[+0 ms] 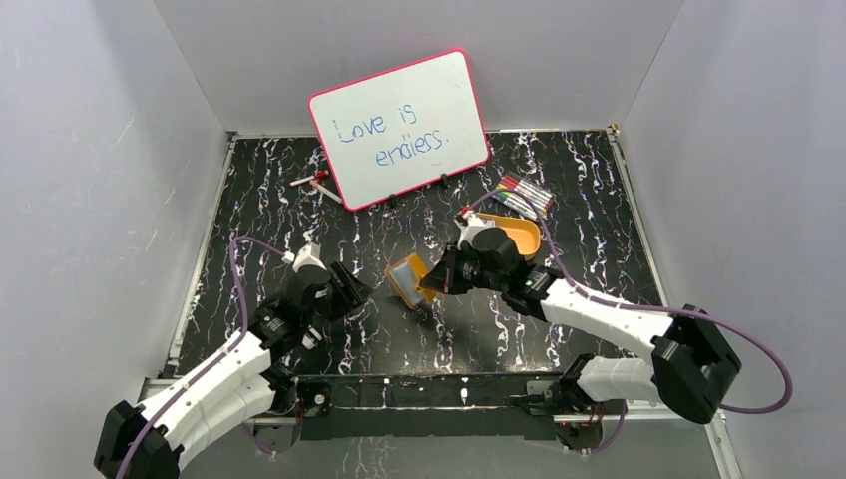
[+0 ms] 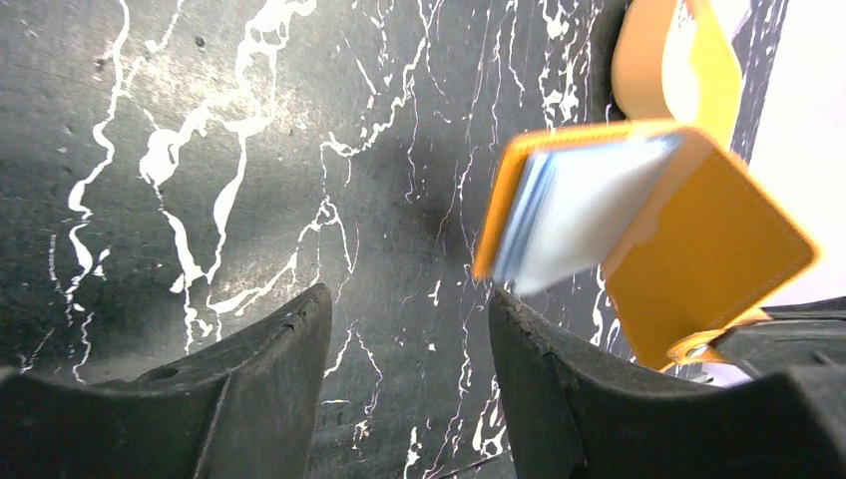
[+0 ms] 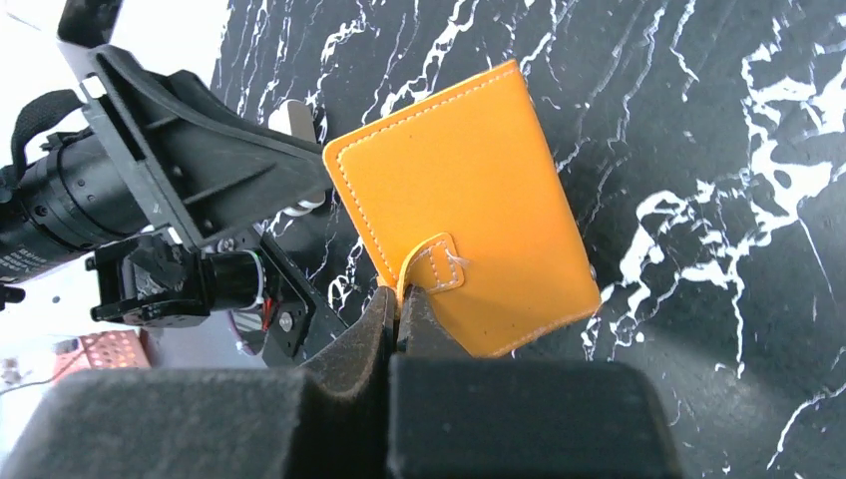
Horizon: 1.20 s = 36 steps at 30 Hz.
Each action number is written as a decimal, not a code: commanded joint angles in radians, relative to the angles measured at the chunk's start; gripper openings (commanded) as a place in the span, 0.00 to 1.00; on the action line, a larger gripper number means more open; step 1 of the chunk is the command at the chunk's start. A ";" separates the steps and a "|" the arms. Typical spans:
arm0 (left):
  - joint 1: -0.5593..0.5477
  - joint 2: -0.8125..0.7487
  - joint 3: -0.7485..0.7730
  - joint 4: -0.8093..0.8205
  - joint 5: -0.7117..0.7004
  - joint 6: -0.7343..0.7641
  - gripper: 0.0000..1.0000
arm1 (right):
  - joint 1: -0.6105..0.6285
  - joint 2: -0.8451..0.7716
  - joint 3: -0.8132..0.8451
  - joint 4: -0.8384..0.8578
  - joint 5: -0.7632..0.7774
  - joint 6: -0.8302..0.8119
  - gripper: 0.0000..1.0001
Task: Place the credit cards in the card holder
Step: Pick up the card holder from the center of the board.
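Observation:
The orange card holder [image 1: 407,281] hangs half open above the table's middle. My right gripper [image 1: 431,283] is shut on its snap strap; in the right wrist view the jaws [image 3: 399,299] pinch the strap over one orange cover [image 3: 459,190]. My left gripper [image 1: 359,289] is open and empty just left of the holder. In the left wrist view its fingers [image 2: 409,309] are spread below the holder [image 2: 718,249]. Pale whitish and bluish sheets [image 2: 589,210] show between the covers; I cannot tell cards from sleeves. No loose credit cards are in view.
An orange oval tray [image 1: 519,235] sits behind the right gripper and also shows in the left wrist view [image 2: 643,60]. Several coloured markers [image 1: 524,195] lie at the back right. A pink-rimmed whiteboard [image 1: 399,125] leans at the back, a marker [image 1: 314,182] beside it.

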 commanded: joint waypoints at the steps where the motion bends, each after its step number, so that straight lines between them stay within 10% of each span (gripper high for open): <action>1: 0.007 -0.054 0.024 -0.085 -0.070 0.001 0.57 | -0.036 -0.066 -0.085 0.167 -0.024 0.184 0.00; 19: 0.007 0.302 -0.072 0.466 0.235 -0.088 0.57 | -0.173 -0.222 -0.337 -0.018 0.062 0.347 0.00; 36: -0.011 0.460 -0.128 0.733 0.351 -0.116 0.57 | -0.126 -0.276 -0.477 0.441 -0.134 0.564 0.00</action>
